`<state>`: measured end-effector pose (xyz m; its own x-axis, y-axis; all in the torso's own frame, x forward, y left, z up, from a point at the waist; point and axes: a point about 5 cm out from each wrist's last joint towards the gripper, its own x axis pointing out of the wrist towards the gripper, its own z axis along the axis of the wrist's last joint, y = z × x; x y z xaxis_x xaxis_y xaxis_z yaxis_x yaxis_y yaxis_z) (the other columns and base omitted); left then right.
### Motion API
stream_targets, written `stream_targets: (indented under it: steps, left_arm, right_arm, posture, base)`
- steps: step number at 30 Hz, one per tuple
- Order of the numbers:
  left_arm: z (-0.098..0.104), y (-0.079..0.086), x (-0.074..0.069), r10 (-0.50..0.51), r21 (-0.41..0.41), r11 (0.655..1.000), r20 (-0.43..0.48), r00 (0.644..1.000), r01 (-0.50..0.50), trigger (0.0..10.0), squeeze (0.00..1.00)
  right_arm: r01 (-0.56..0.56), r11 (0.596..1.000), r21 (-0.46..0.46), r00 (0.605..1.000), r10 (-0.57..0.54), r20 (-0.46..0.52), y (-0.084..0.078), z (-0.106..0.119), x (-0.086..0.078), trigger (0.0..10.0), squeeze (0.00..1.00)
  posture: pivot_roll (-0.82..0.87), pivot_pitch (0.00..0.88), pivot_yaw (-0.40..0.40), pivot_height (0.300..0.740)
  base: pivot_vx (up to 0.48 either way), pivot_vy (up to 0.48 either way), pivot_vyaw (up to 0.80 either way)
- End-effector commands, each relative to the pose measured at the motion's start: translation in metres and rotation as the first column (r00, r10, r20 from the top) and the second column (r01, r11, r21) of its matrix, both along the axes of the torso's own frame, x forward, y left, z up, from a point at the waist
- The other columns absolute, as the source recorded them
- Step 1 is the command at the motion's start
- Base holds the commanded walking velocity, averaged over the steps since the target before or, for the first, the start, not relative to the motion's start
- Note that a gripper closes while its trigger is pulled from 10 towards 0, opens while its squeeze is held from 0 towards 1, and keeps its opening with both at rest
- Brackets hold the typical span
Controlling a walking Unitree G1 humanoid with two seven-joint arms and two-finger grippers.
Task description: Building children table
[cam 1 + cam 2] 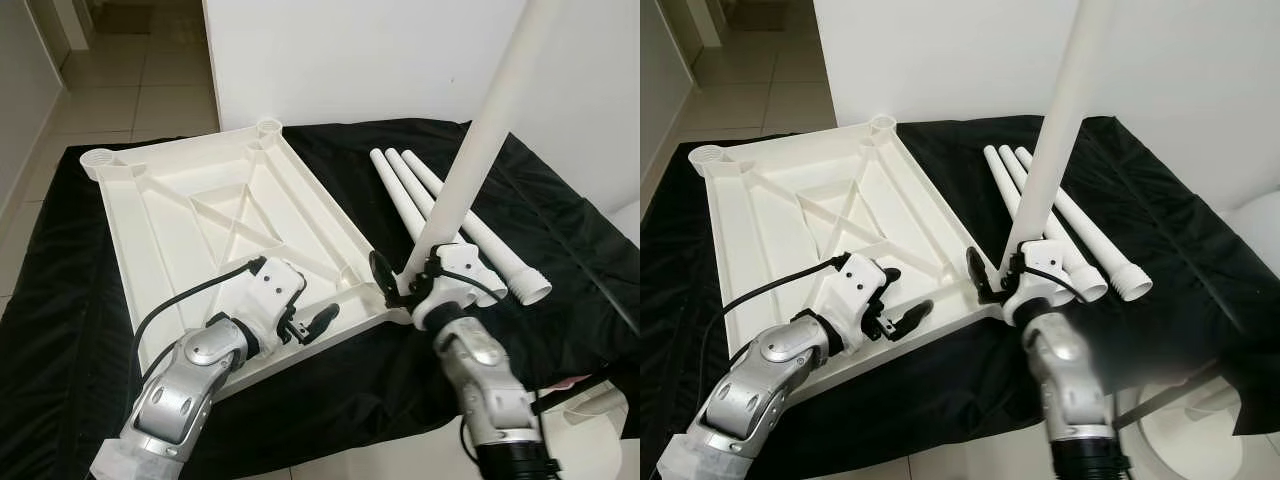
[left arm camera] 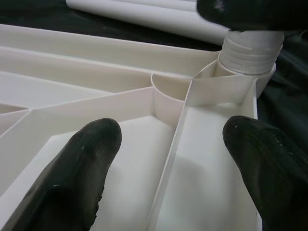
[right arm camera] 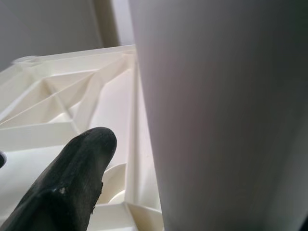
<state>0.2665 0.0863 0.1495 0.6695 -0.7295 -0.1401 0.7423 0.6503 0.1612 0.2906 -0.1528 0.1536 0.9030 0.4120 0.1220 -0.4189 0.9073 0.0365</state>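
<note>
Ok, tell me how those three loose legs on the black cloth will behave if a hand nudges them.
The three loose legs are smooth round tubes lying side by side, so a sideways nudge would probably roll them. They look like hollow plastic, likely light and stiff. The black cloth may slow the rolling somewhat, and their threaded ends could catch on its folds.

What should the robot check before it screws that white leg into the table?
1. Leg held by right gripper: not ok, the fingers are open at its lower end.
2. Leg's threaded end sits in the corner socket: ok, it stands in the socket.
3. Leg standing straight: not ok, it tilts.
4. Left gripper steadying the tabletop: cannot tell; open fingers hover over the ribs.
5. Spare legs out of the way: ok, lying on the black cloth beside the tabletop.
</note>
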Motion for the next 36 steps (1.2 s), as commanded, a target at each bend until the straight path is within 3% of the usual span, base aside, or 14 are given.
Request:
stream_targets:
  steps: [1,5,12,13,14,16,17,18,23,27,28,29,34,36]
  left_arm:
    - [-0.001,0.001,0.000,0.006,0.011,1.000,0.000,1.000,-0.006,10.0,0.00]
    - [0.000,0.000,0.000,-0.002,0.011,1.000,0.002,1.000,0.002,10.0,0.00]
    - [0.001,0.000,0.001,-0.009,0.014,1.000,0.005,1.000,0.008,10.0,0.00]
    - [0.001,0.000,0.002,-0.017,0.014,1.000,0.003,1.000,0.017,10.0,0.00]
    - [0.001,0.000,0.001,-0.024,0.014,1.000,0.001,1.000,0.024,10.0,0.00]
    - [0.001,0.000,0.001,-0.024,0.014,1.000,0.001,1.000,0.024,10.0,0.00]
    - [0.001,0.000,0.001,-0.031,0.014,0.999,-0.002,1.000,0.031,10.0,0.00]
    - [0.001,0.000,0.000,-0.039,0.015,0.999,-0.007,0.999,0.039,10.0,0.00]
    - [0.001,0.001,-0.001,-0.045,0.022,0.999,-0.007,0.999,0.045,10.0,0.00]
    - [0.001,0.002,-0.001,-0.042,0.024,0.999,-0.006,0.999,0.042,10.0,0.00]
    - [0.001,0.002,-0.001,-0.040,0.026,0.999,-0.004,0.999,0.041,10.0,0.00]
    - [0.001,0.002,-0.001,-0.040,0.026,0.999,-0.004,0.999,0.040,10.0,0.00]
    - [0.001,0.002,-0.001,-0.041,0.026,0.999,-0.004,0.999,0.041,10.0,0.00]
    - [0.001,0.002,-0.001,-0.042,0.026,0.999,-0.004,0.999,0.042,10.0,0.00]
  right_arm:
    - [-0.107,0.994,-0.017,0.994,0.107,-0.018,-0.002,-0.004,-0.001,10.0,0.00]
    - [-0.273,0.955,-0.114,0.962,0.269,-0.045,-0.021,-0.006,0.000,10.0,0.00]
    - [-0.332,0.926,-0.179,0.943,0.327,-0.058,-0.032,-0.002,0.009,10.0,0.00]
    - [-0.351,0.914,-0.204,0.936,0.344,-0.069,-0.034,-0.002,0.013,9.1,0.00]
    - [-0.361,0.907,-0.218,0.933,0.352,-0.079,-0.036,-0.002,0.017,4.9,0.00]
    - [-0.361,0.907,-0.218,0.933,0.352,-0.079,-0.036,-0.002,0.017,4.9,0.00]
    - [-0.367,0.900,-0.233,0.930,0.357,-0.086,-0.037,-0.002,0.019,4.2,0.00]
    - [-0.368,0.896,-0.248,0.930,0.357,-0.088,-0.038,-0.003,0.021,0.0,0.00]
    - [-0.375,0.888,-0.268,0.927,0.358,-0.109,-0.043,-0.005,0.024,0.0,0.00]
    - [-0.384,0.886,-0.259,0.923,0.364,-0.125,-0.047,-0.007,0.024,0.0,0.00]
    - [-0.389,0.887,-0.247,0.921,0.366,-0.137,-0.049,-0.010,0.023,0.9,0.00]
    - [-0.376,0.897,-0.231,0.925,0.351,-0.142,-0.050,-0.011,0.023,10.0,0.00]
    - [-0.347,0.916,-0.201,0.936,0.325,-0.137,-0.050,-0.013,0.024,10.0,0.00]
    - [-0.284,0.950,-0.128,0.956,0.270,-0.115,-0.046,-0.010,0.026,10.0,0.00]
  posture:
    - [-0.04,0.045,-0.029,0.740]
    - [-0.04,0.045,-0.023,0.740]
    - [-0.04,0.036,-0.023,0.740]
    - [-0.03,0.027,-0.023,0.740]
    - [-0.03,0.027,-0.023,0.740]
    - [-0.03,0.027,-0.023,0.740]
    - [-0.03,0.027,-0.023,0.740]
    - [-0.03,0.027,-0.023,0.740]
    - [-0.02,0.028,-0.028,0.740]
    - [-0.02,0.029,-0.029,0.740]
    - [-0.02,0.030,-0.028,0.740]
    - [-0.02,0.032,-0.029,0.740]
    - [-0.02,0.033,-0.028,0.740]
    - [-0.02,0.037,-0.031,0.740]
  base:
    - [0.000,0.000,0.00]
    - [0.000,0.000,0.00]
    - [0.000,0.000,0.00]
    - [0.000,0.000,0.00]
    - [0.000,0.000,0.00]
    - [0.000,0.000,0.00]
    - [0.000,0.000,0.00]
    - [0.000,0.000,0.00]
    - [0.000,0.000,0.00]
    - [0.000,0.000,0.00]
    - [0.000,0.000,0.00]
    - [0.000,0.000,0.00]
    - [0.000,0.000,0.00]
    - [0.000,0.000,0.00]
